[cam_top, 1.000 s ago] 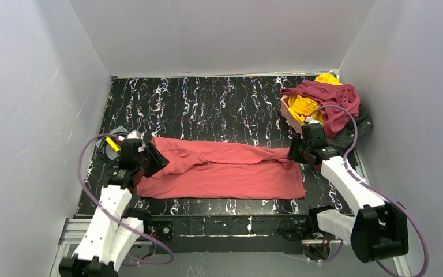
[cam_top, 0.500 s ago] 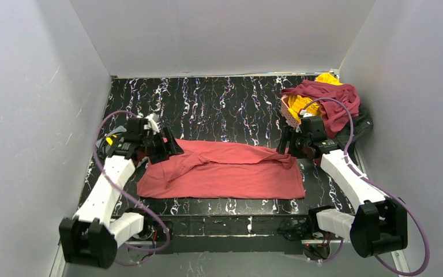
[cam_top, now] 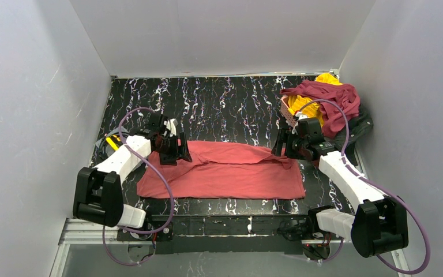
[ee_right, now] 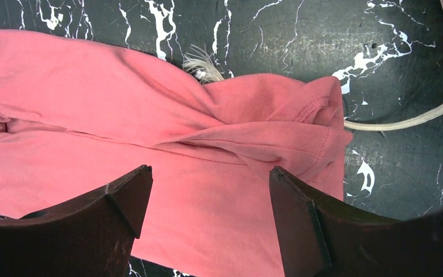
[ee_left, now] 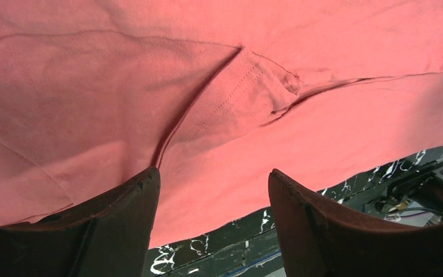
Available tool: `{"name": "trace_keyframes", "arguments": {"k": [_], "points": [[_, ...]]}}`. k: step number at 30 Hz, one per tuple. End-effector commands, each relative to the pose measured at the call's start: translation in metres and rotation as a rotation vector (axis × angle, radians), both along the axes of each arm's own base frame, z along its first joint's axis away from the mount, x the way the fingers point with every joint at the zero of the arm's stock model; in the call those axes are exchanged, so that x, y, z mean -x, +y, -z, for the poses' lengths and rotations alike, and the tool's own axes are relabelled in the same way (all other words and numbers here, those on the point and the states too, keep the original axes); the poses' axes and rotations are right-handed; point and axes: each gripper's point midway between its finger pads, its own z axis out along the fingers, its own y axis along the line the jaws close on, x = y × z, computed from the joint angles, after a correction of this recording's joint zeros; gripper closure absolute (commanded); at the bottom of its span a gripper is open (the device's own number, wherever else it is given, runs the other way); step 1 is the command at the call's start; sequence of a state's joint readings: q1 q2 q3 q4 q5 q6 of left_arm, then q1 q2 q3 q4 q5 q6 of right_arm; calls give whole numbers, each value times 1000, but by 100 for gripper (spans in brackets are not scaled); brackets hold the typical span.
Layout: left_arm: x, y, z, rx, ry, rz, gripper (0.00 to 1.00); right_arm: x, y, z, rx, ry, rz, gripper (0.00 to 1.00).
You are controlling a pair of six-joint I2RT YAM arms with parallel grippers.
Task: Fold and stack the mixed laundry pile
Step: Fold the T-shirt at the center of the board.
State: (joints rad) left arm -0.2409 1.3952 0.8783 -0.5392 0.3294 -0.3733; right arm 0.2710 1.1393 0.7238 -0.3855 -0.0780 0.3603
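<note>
A salmon-red garment (cam_top: pixel 231 171) lies folded into a long band across the black marbled table (cam_top: pixel 219 107); it fills the left wrist view (ee_left: pixel 219 98) and shows creased in the right wrist view (ee_right: pixel 167 144). My left gripper (cam_top: pixel 180 151) hovers open over its left end, nothing between the fingers (ee_left: pixel 214 171). My right gripper (cam_top: pixel 281 145) hangs open above the right end, fingers (ee_right: pixel 210 168) apart and empty. The remaining laundry pile sits at the back right: a dark maroon garment (cam_top: pixel 330 98), a bright yellow one (cam_top: pixel 303 107) and a charcoal-black one (cam_top: pixel 359 128).
A pink lattice basket (cam_top: pixel 290 118) holds the pile at the back right. A thin cream cord (ee_right: pixel 406 120) lies on the table beside the garment's right end. White walls close in three sides. A yellow-and-black object (cam_top: pixel 113 143) lies by the left wall.
Both grippers have opened and let go of the salmon-red garment's ends. The left arm swung down and to the right over the cloth; the right gripper moved slightly back and left.
</note>
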Motion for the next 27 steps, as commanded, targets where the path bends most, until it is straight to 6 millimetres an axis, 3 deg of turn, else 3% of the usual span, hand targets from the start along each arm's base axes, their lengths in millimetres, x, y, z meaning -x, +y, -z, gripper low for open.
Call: {"name": "trace_keyframes", "arguments": {"k": [1, 12, 21, 27], "points": [[-15, 1, -7, -38, -54, 55, 33, -5, 6, -9, -26, -46, -16, 18], [-5, -3, 12, -97, 30, 119, 33, 0, 2, -4, -5, -36, -16, 18], [3, -6, 16, -116, 46, 159, 33, 1, 0, -5, 2, -38, -15, 18], [18, -23, 18, -59, 72, 240, 33, 3, -2, -4, 16, -34, -15, 18]]}}
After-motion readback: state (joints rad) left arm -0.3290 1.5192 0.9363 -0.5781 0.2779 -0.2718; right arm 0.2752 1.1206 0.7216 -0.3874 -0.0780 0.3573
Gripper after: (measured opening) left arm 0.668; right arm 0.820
